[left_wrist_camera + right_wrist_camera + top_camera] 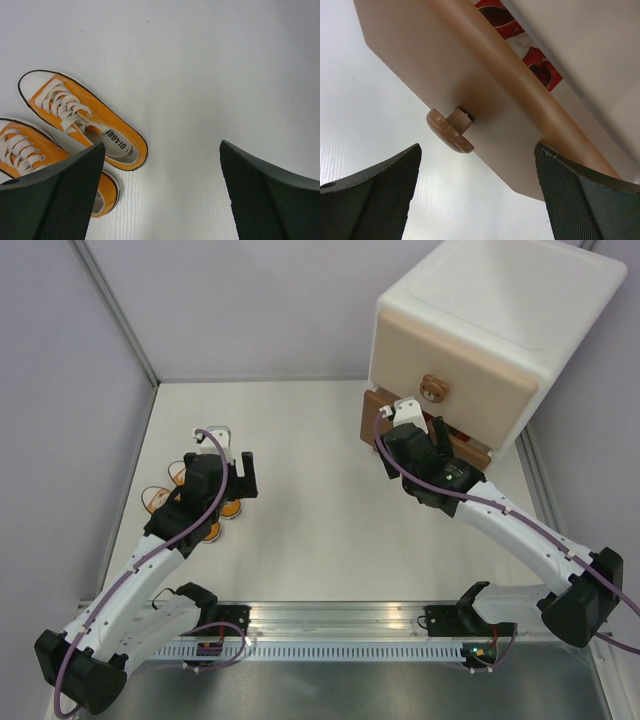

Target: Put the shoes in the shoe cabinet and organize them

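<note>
- Now the cabinet stands far right on the surface.
- Its brown lower drawer is partly out, with the red shoes inside.
- The orange shoes lie at the left; the left fingers hang beside them, released and empty.
- The right fingers are released, facing the knob.
- Likely next: shut this drawer, then open the upper one.

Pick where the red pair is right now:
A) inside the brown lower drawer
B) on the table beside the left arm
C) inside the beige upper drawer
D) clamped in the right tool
A: the right wrist view shows the red shoes lying inside the pulled-out brown lower drawer, behind its front panel; the shoes on the table are the orange shoes.
</note>
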### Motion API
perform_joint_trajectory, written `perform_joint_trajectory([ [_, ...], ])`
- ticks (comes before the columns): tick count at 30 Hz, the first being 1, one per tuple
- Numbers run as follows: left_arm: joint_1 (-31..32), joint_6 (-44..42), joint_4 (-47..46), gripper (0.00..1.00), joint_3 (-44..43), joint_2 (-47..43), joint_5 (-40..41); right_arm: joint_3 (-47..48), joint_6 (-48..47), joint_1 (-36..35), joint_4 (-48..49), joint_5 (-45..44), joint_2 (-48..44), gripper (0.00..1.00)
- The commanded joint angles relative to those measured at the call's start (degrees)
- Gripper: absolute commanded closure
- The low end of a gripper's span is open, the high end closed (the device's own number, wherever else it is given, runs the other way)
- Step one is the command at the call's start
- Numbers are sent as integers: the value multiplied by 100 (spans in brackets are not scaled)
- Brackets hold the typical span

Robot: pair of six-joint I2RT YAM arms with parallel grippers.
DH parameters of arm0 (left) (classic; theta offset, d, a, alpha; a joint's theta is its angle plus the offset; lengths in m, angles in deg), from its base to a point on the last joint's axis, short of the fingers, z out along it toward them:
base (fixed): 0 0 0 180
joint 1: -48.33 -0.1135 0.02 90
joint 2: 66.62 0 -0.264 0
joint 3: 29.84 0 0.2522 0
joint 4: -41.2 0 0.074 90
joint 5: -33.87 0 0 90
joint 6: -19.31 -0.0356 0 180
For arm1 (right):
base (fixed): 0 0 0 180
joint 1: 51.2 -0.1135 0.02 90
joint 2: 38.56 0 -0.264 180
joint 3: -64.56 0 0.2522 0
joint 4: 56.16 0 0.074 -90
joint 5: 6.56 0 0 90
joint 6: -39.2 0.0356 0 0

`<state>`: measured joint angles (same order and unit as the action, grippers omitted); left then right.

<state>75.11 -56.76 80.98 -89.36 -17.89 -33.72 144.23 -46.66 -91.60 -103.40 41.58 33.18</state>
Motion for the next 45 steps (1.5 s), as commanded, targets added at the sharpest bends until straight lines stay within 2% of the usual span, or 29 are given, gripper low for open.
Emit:
perform_joint_trajectory([
  [1, -15, -180, -185, 3, 14, -48, 96, -34, -186, 217, 403, -866, 59, 2],
  [17, -15, -180, -185, 3, 14, -57, 123, -148, -326, 340, 869, -1341, 120, 2],
  [24, -15, -181, -185, 3, 23, -83, 132, -184, -177, 358, 772, -1219, 33, 2],
  [28, -15, -181, -194, 3, 23, -74, 132, -271, -186, 349, 834, -912, -309, 2],
  [35, -15, -180, -185, 3, 23, -74, 132, -210, -159, 358, 623, 397, -881, 2],
  [39, -15, -181, -194, 3, 23, -74, 114, 149, -10, 349, 369, 977, -1048, 2],
  [45, -15, -180, -185, 3, 23, -92, 105, 1098, 210, 366, -290, 1313, -926, 2],
])
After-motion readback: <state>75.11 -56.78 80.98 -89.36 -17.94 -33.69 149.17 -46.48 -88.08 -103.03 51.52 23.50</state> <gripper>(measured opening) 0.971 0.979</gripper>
